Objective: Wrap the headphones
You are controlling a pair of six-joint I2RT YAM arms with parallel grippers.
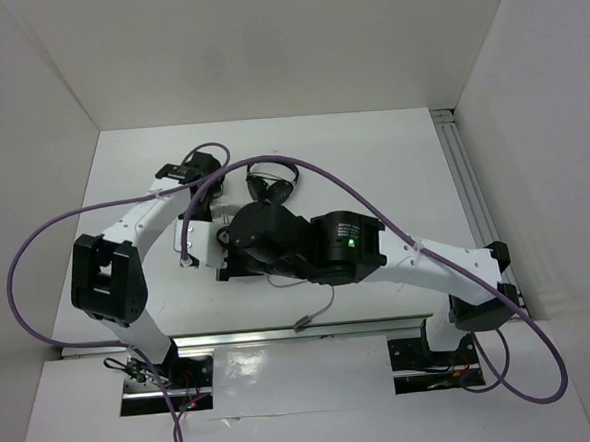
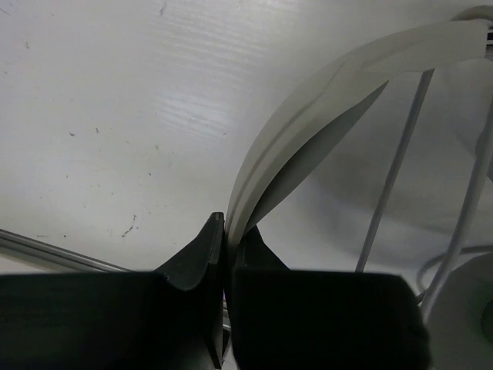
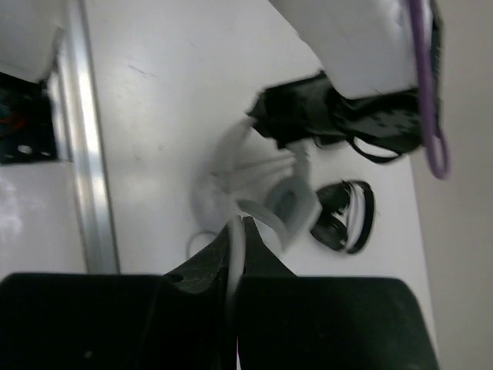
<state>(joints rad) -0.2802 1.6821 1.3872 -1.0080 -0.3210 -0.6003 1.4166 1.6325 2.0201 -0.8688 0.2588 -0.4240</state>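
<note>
matt smooth plastic headphones (image 2: 302, 116) — table (image 2: 115, 116) white, faintly glossy

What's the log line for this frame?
left hand: shut on headphones band | right hand: shut on thin pale strand, likely cable | right wrist view: blurred

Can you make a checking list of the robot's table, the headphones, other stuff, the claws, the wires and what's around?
Surface: white table, a few dark specks.
Job's things: pale headphones arching up; thin grey cable beside them.
Clutter: black on-ear headphones behind the arms.
Grippers: left gripper shut on the headphones; right gripper shut on a pale strip of them, blurred.
Cables: purple cables looping off both arms.
Surroundings: white walls; metal rail at the near edge.
</note>
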